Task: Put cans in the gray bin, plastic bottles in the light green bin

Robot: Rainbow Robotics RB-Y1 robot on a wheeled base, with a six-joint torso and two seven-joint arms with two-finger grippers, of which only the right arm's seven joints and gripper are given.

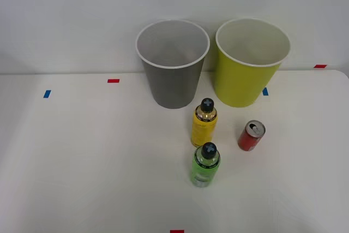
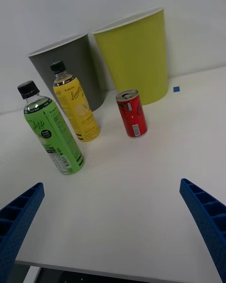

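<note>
On the white table (image 1: 82, 151), the tall tapered gray bin with a white rim (image 1: 173, 83) and the tall tapered yellow-green bin with a white rim and whitish inside (image 1: 245, 80) are standing upright side by side against the back wall, the gray one to the robot's left. The front view is looking down into both open mouths, and nothing is showing inside either.

Just in front of the gray bin, the small yellow plastic bottle with a dark cap (image 1: 204, 126) is standing upright, and the small bright green plastic bottle with a dark cap (image 1: 205, 166) is standing right in front of it on the robot's side, the two nearly touching in the front view. The small red drink can with a silver top (image 1: 251, 136) is standing upright to the right of the yellow bottle, in front of the yellow-green bin and apart from both bottles.

The wrist view is giving the side faces instead: printed labels on the green bottle (image 2: 52, 134) and yellow bottle (image 2: 75, 106), the can's label (image 2: 132, 113), and a clear gap between the two bottles. The right gripper (image 2: 113, 231) is hanging spread wide with nothing between its blue ribbed fingers (image 2: 203, 221), well short of the bottles and can.

Small red and blue tape marks (image 1: 113, 81) are lying on the table.
</note>
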